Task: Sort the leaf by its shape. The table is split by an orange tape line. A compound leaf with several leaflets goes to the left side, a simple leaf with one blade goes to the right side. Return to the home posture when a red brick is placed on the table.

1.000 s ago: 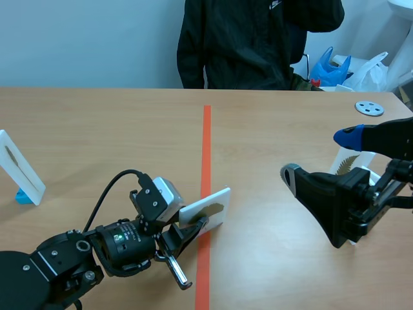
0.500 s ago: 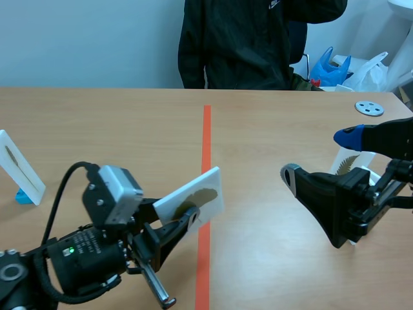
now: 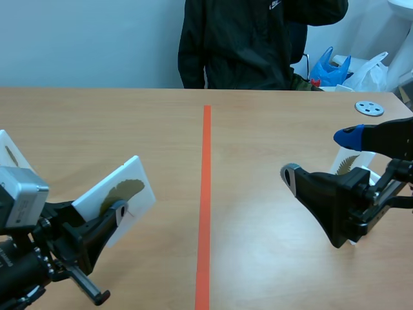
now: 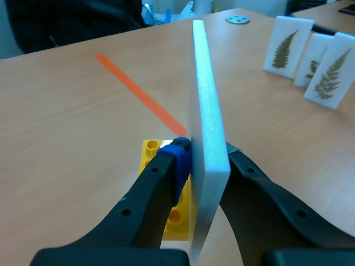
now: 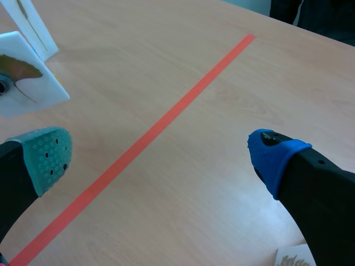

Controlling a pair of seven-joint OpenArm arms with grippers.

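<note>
Left pincer (image 3: 117, 212) holds a leaf card (image 3: 110, 190) on the left of the orange tape line (image 3: 205, 194).

Its fingers are clamped on the white foam card's lower edge. The card is tilted, with a brownish leaf on its face, over the tabletop's (image 3: 129, 129) left half. The right pincer (image 3: 319, 155) hangs over the right half, fingers spread wide around nothing. Farther off, three fern cards (image 4: 285, 50) stand together. A person in a dark jacket (image 3: 258, 45) is across the tabletop.

The white foam card with one brown leaf blade (image 3: 115, 191) hung tilted in the left claw (image 4: 205, 154) — left of the orange tape (image 3: 205, 194).
</note>
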